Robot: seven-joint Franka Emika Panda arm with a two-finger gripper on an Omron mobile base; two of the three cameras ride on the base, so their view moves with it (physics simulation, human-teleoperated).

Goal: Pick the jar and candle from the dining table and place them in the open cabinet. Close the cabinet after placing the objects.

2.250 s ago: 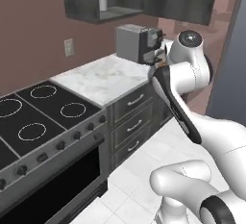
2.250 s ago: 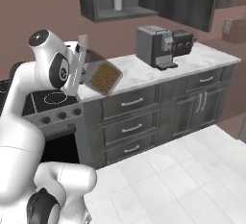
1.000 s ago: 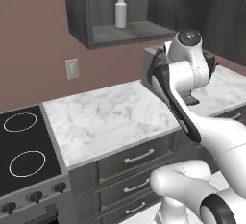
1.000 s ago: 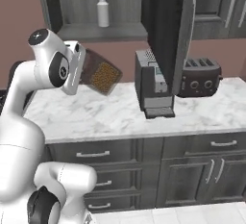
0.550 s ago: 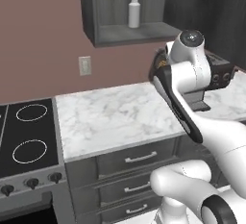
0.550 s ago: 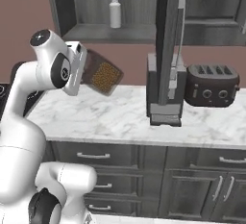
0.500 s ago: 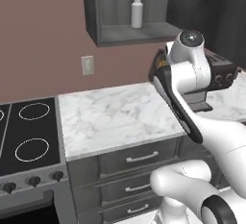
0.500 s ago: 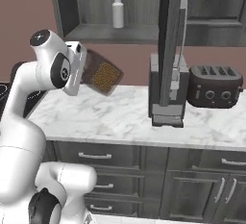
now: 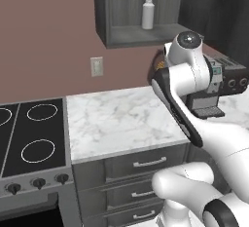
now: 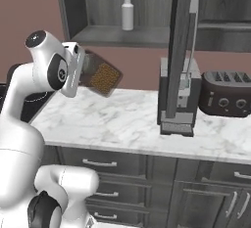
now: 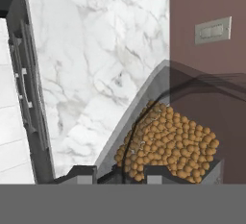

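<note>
The claw (image 10: 81,75) pinches the jar (image 10: 100,79), tilted, above the counter (image 10: 122,124), presumably carrying it to the cabinet (image 10: 122,35)

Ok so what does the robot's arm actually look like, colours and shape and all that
The arm is glossy white with rounded, bulbous shells and dark grey to black bands at the joints. A round dark cap sits on the upper joint. A black strip runs along the forearm link. The tool ends in two small dark finger tips. No loose cables show.
</note>
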